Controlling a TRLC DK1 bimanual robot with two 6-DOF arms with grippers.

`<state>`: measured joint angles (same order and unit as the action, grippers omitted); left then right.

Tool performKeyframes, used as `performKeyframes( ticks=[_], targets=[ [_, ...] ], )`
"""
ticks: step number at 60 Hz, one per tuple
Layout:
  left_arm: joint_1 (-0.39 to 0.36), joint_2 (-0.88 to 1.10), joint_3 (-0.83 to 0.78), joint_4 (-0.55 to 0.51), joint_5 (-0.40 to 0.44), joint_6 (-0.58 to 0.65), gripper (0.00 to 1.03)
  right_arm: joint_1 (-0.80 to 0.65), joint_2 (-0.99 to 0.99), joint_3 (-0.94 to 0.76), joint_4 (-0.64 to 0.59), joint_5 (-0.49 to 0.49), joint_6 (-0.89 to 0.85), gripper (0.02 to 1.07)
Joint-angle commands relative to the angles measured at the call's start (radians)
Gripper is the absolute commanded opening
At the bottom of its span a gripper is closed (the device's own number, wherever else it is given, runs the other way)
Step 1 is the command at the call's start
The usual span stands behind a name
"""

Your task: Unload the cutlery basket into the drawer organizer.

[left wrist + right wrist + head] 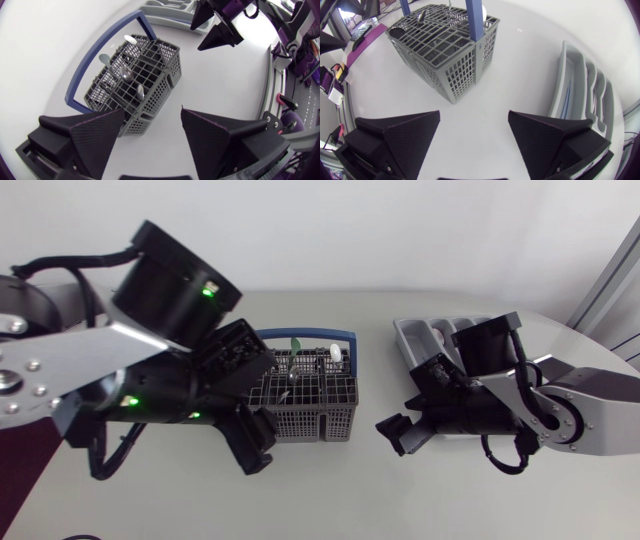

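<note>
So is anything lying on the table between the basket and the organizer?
Nothing visible: the table between the basket and the organizer is bare; only the open right gripper hangs over it.

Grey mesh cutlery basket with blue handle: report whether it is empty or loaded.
Loaded. The grey mesh cutlery basket stands upright, and several metal spoons stick up from its compartments.

Head camera looks down; both wrist cameras face the basket (150, 92).
</note>
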<state>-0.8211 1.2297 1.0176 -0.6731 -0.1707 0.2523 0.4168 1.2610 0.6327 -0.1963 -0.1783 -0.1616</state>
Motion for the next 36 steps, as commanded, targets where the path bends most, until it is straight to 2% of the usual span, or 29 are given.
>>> performKeyframes(
  ticks=[1,23,36],
  targets=[
    [-0.035,0.080,0.056,-0.019,-0.049,-0.076,0.89,-0.001,-0.015,-0.021,-0.011,0.007,0.000,1.01],
    [-0.072,0.287,0.144,-0.019,-0.197,-0.142,0.89,-0.012,-0.015,-0.036,0.000,0.005,-0.009,1.01],
    [-0.064,0.347,0.180,-0.016,-0.268,-0.174,0.84,-0.018,-0.012,-0.036,0.003,0.002,-0.012,1.01]
  ],
)
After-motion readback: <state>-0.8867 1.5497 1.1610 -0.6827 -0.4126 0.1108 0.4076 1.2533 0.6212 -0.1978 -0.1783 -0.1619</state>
